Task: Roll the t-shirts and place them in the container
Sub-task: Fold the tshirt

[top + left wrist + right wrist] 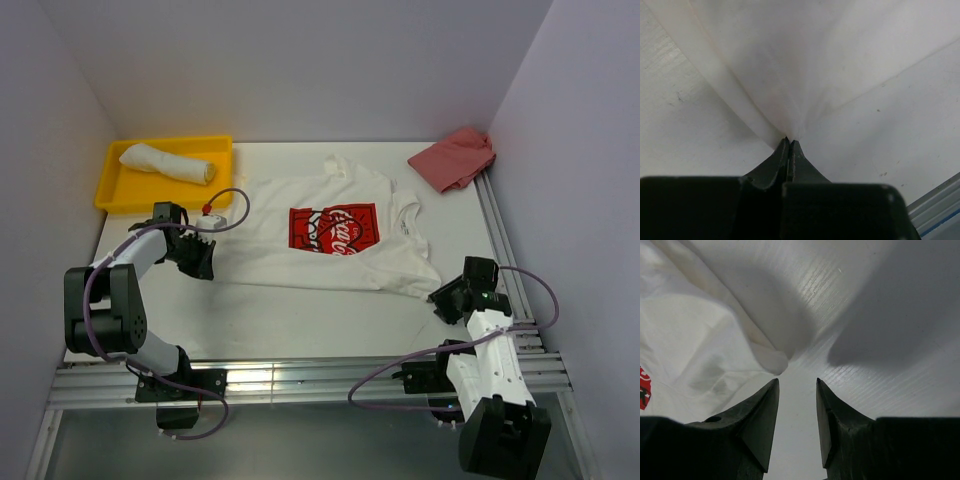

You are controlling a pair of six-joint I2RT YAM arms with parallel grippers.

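A white t-shirt (330, 235) with a red chest print lies spread flat in the middle of the table. My left gripper (207, 266) is shut on its near-left hem corner; in the left wrist view the fabric (805, 65) fans out from the closed tips (789, 140). My right gripper (445, 297) is open and empty beside the near-right corner. In the right wrist view that corner (774, 361) lies just ahead of the gripper (797, 382), not between the jaws. A second white t-shirt (165, 163) lies rolled in the yellow tray (115, 195).
A pinkish-red cloth (455, 158) lies crumpled at the back right corner. Aluminium rails run along the table's right edge (505, 260) and near edge (300, 375). Walls close in the back and both sides.
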